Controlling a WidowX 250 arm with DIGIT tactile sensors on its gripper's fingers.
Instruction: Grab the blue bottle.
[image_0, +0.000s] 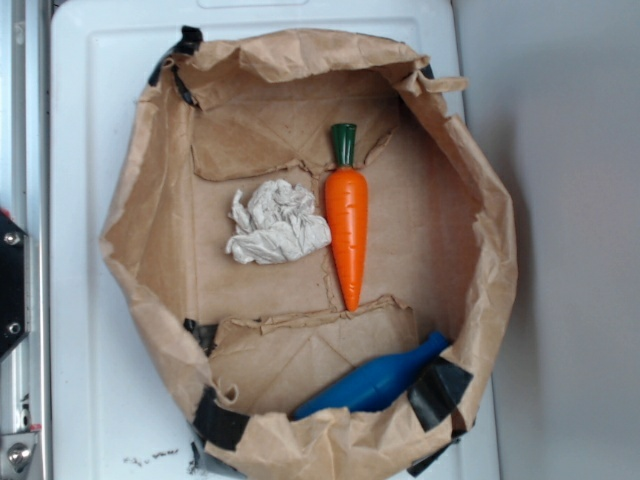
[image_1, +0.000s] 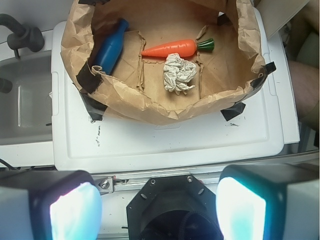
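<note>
The blue bottle (image_0: 378, 381) lies on its side at the bottom right inside an open brown paper bag (image_0: 150, 200), its base partly hidden by the bag's rim. In the wrist view the blue bottle (image_1: 110, 47) rests against the bag's left wall, neck pointing away. My gripper (image_1: 157, 210) is open, its two pale pads wide apart at the bottom of the wrist view, well short of the bag (image_1: 150, 107) and over the robot's black base. It does not show in the exterior view. Nothing is between the fingers.
An orange carrot (image_0: 347, 225) with a green top lies in the bag's middle beside a crumpled paper ball (image_0: 273, 222). The bag sits on a white plastic lid (image_1: 165, 137). A sink basin (image_1: 22, 100) with a dark faucet is left of it in the wrist view.
</note>
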